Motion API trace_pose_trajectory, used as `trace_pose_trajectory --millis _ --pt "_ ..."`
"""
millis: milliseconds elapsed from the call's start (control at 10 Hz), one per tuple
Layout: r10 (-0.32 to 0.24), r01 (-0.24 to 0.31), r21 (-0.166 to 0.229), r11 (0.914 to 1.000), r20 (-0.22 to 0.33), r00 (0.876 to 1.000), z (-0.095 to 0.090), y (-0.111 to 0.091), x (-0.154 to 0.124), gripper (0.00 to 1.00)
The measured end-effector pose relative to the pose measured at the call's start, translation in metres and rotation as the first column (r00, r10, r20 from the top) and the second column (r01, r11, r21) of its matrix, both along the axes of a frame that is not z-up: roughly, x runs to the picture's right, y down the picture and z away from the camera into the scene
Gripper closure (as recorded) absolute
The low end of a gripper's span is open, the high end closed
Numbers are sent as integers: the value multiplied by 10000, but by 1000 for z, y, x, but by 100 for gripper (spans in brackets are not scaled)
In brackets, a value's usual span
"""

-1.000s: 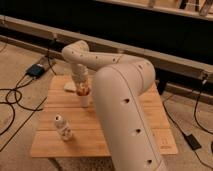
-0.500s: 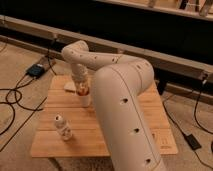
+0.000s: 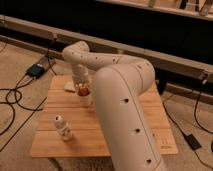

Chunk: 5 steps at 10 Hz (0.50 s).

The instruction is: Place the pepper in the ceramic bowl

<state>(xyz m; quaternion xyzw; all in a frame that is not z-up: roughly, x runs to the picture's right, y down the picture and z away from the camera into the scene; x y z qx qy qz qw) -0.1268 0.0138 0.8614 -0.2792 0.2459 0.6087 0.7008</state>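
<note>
Probably lab, floor cables (image 3: 15,98), gripper (image 3: 83,89) above table (image 3: 47,142)

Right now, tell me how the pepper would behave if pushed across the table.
The pepper, at the hand at the far side of the table, looks small and rounded, so it would probably roll when pushed. Being that small, it is likely light and easily knocked away.

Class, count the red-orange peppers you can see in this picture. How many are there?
1. The pepper is at the claw, over the far left part of the wooden table. The arm may hide others.
</note>
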Motion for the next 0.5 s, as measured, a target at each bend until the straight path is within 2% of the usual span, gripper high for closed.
trace_pose_trajectory --millis 500 --pt "113 -113 21 9999 48 9999 5 0 -1 28"
